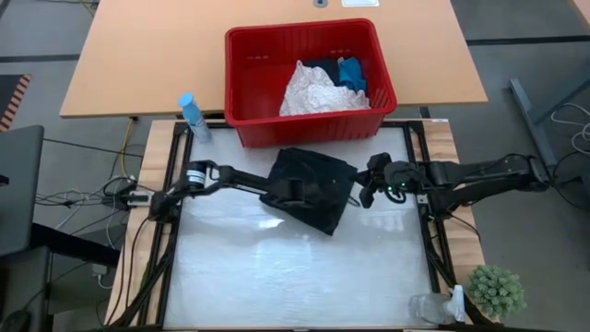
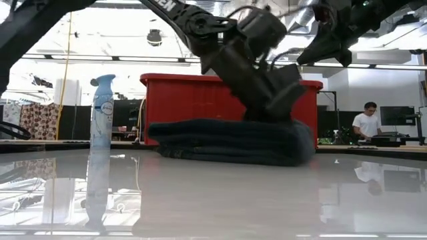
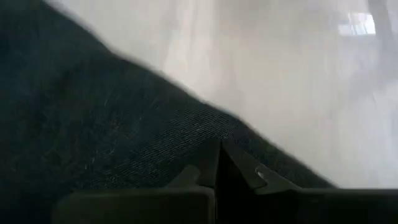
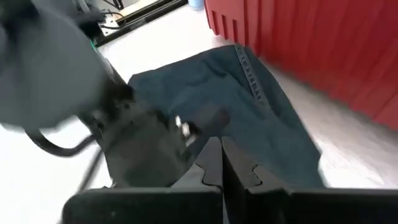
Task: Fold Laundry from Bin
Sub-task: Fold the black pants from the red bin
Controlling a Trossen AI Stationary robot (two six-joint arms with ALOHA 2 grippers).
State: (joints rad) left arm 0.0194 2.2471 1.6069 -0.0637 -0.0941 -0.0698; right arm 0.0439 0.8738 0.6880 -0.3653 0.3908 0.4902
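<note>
Garment (image 1: 313, 189) is lying folded under the closed left pincer (image 1: 293, 196), pressing it flat; right pincer (image 1: 367, 195), closed, empty, is hovering beside.

Left gripper (image 1: 293, 195) fingertips hidden against the dark folded garment (image 1: 313, 188), blue cloth (image 1: 351, 72) beside white crinkled cloth (image 1: 316, 90) inside red bin (image 1: 241, 69), clear object (image 1: 431, 309) at table's corner unidentifiable (cut by the edge), person (image 2: 366, 124) too small.
</note>
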